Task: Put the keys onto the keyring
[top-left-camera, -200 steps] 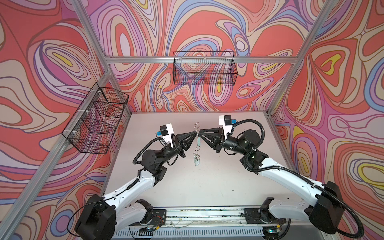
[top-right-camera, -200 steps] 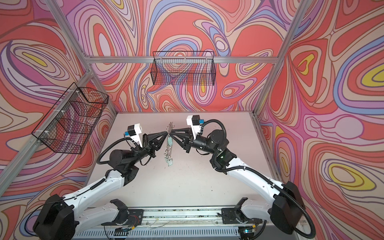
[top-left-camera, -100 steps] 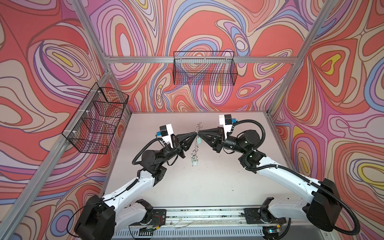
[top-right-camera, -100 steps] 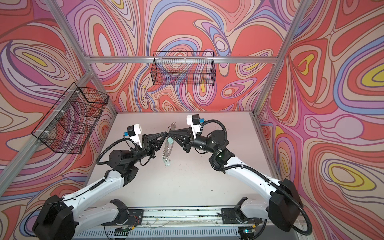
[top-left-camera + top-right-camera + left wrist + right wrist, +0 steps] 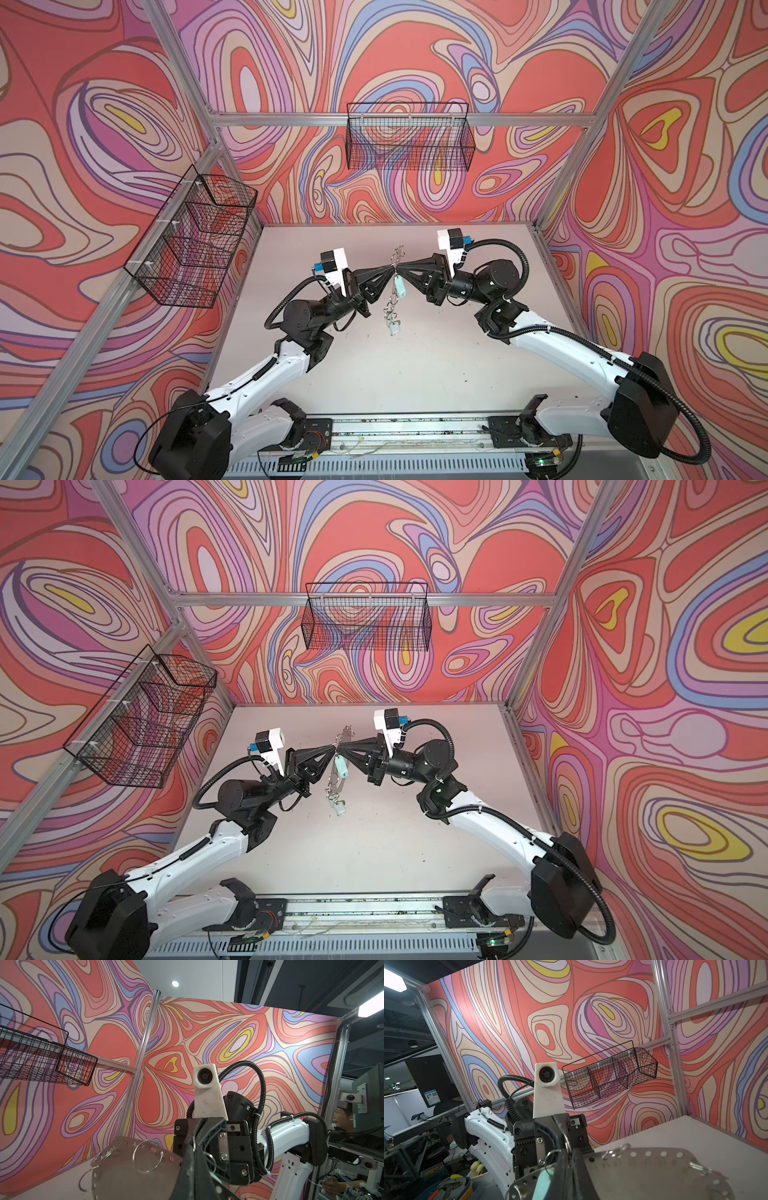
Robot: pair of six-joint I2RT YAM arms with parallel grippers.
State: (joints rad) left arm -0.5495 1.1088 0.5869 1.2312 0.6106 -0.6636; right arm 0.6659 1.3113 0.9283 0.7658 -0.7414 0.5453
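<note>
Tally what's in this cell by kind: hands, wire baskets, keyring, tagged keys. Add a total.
Hands: 2, left hand, right hand
Wire baskets: 2, side basket, back basket
Keyring: 1
Keys in view: 2, mint-tagged key, whitish-tagged key
Total: 7

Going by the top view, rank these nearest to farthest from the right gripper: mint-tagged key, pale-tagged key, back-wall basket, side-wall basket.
1. The mint-tagged key, right beside the right gripper.
2. The pale-tagged key, at the front end of the keyring.
3. The back-wall basket, up behind the gripper.
4. The side-wall basket, far off on the left wall.
</note>
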